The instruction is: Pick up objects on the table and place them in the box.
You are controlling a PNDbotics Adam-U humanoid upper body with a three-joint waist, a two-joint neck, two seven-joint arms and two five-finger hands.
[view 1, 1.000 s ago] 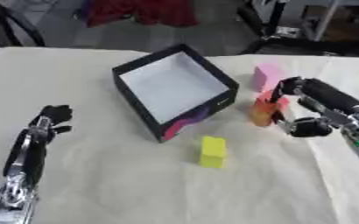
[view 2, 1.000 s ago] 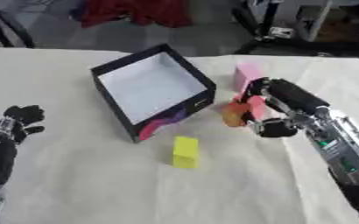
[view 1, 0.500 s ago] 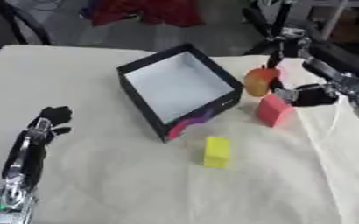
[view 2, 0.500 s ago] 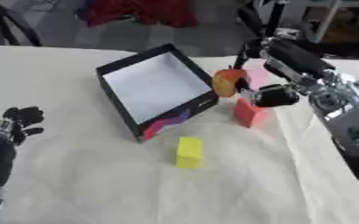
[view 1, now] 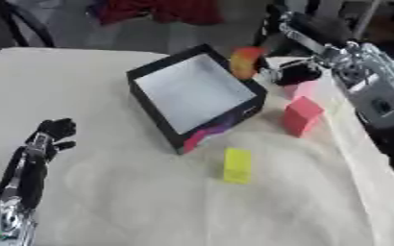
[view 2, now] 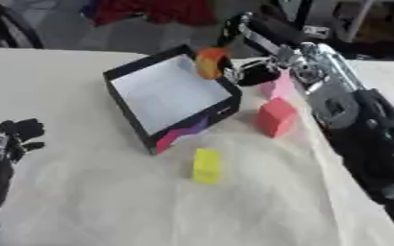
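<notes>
My right hand (view 1: 294, 72) is shut on a small orange and red object (view 1: 245, 61), which hangs above the far right rim of the black box (view 1: 160, 116). The box has a white inside and sits askew at the table's middle. A red block (view 1: 301, 115) stands to the right of the box, with a pink block (view 1: 305, 89) just behind it. A yellow block (view 1: 237, 165) lies in front of the box. My left hand (view 1: 52, 133) rests at the lower left with its fingers open and nothing in it.
A pale cloth (view 1: 133, 202) covers the table. Dark equipment and red fabric (view 1: 163, 9) lie beyond the far edge. My right arm (view 2: 351, 115) stretches along the table's right side.
My right hand has lifted the orange and red object from beside the red block and carried it up and left to the box's far rim. The camera has shifted too.
</notes>
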